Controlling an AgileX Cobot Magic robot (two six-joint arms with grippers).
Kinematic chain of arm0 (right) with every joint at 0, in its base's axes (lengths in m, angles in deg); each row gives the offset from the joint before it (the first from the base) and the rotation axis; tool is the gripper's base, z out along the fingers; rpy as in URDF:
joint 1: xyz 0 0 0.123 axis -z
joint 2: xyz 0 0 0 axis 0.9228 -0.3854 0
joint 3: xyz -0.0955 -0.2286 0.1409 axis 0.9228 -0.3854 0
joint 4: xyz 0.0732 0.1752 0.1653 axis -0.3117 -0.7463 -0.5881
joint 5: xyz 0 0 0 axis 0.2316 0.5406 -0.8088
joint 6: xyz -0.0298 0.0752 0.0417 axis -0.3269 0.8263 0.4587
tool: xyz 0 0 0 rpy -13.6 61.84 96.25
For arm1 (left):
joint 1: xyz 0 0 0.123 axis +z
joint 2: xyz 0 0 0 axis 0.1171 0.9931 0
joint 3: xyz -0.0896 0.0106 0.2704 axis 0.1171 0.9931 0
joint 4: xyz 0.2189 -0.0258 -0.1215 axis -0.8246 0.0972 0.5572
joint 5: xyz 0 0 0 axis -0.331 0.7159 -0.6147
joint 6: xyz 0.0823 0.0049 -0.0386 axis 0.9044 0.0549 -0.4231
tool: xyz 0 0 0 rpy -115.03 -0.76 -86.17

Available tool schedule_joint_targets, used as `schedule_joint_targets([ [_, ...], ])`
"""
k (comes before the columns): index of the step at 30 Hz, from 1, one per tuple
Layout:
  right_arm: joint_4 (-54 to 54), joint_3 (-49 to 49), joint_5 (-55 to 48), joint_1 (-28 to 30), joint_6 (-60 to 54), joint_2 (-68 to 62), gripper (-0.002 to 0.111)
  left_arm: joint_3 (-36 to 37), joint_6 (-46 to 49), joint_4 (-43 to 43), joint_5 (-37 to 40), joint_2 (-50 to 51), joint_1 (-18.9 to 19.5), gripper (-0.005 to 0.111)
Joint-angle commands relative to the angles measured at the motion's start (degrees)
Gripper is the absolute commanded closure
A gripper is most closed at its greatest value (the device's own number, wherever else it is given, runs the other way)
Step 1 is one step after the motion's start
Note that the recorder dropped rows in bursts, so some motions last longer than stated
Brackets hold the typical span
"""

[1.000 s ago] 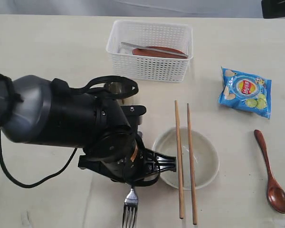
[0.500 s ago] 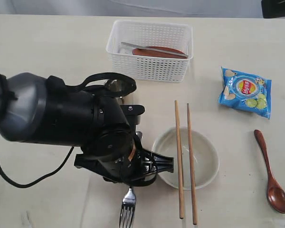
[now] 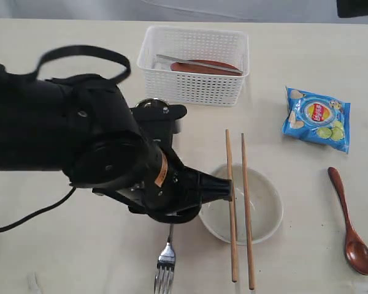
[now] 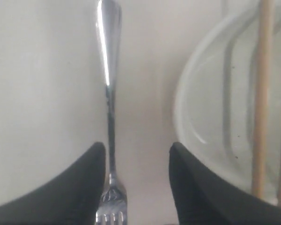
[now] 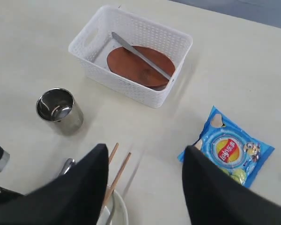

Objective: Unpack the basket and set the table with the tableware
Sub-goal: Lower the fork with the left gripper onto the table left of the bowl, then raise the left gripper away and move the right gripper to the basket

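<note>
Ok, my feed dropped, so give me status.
Left gripper open, straddling fork on table. Right gripper open, empty. Plate and knife in basket. Nothing blocking it.

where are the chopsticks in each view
Exterior view: the chopsticks lie side by side across the bowl, right of the fork.
Left wrist view: chopsticks over the bowl, fork alongside.
Right wrist view: only their ends show, near the cup.
Shared landmark: the bowl.

Two chopsticks; one each: bowl, fork, spoon, cup, basket.
</note>
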Motion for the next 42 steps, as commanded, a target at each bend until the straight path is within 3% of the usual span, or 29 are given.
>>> schedule_joint_targets([
  [1,0.6,-0.1,1.9,0.0,-4.7,0.4,0.061,-0.3,2.6,-1.3,0.5,-6.6,-0.3,0.065],
  [5,0.3,-0.1,2.9,0.0,-10.7,-0.5,0.065,-0.3,6.6,-2.2,1.1,-13.6,-0.3,0.071],
  [6,0.3,-0.1,3.7,0.0,-10.5,-1.1,0.065,-0.3,6.8,-2.9,1.6,-15.6,-0.3,0.077],
  [9,0.2,-0.1,8.5,0.0,-10.6,-4.0,0.065,-0.3,7.1,-12.5,5.2,-26.3,-0.3,0.106],
  [14,0.3,-0.1,19.5,0.0,-10.7,-5.5,0.065,0.4,8.0,-27.3,15.1,-40.8,-0.3,0.106],
  [18,-5.9,-0.1,20.6,0.0,-8.0,-5.8,0.065,9.5,0.3,-36.8,19.3,-56.9,-0.3,0.107],
  [21,3.0,1.9,20.4,0.5,-4.8,-12.5,0.065,15.2,-1.6,-38.5,20.8,-64.4,-0.3,0.107],
  [23,4.6,7.9,18.1,3.7,-6.3,-22.2,0.065,17.4,-3.4,-39.3,23.5,-67.7,-0.3,0.107],
  [26,-2.6,23.1,8.3,6.7,-18.2,-38.0,0.065,17.8,-4.8,-39.5,28.9,-70.4,-0.3,0.107],
  [30,-8.1,45.6,-9.5,7.4,-31.2,-55.0,0.065,17.8,-4.7,-41.2,32.0,-72.0,-0.3,0.107],
  [32,-10.5,53.6,-11.9,7.4,-32.8,-61.2,0.065,17.9,-4.7,-41.6,32.4,-72.2,-0.3,0.107],
  [35,-18.2,59.6,-10.8,7.4,-39.3,-67.0,0.065,18.3,-4.7,-42.1,32.4,-72.3,-0.3,0.107],
  [42,-16.3,63.3,-11.9,5.7,-47.7,-73.9,0.065,20.9,-3.7,-42.3,33.1,-72.3,-0.3,0.107],
])
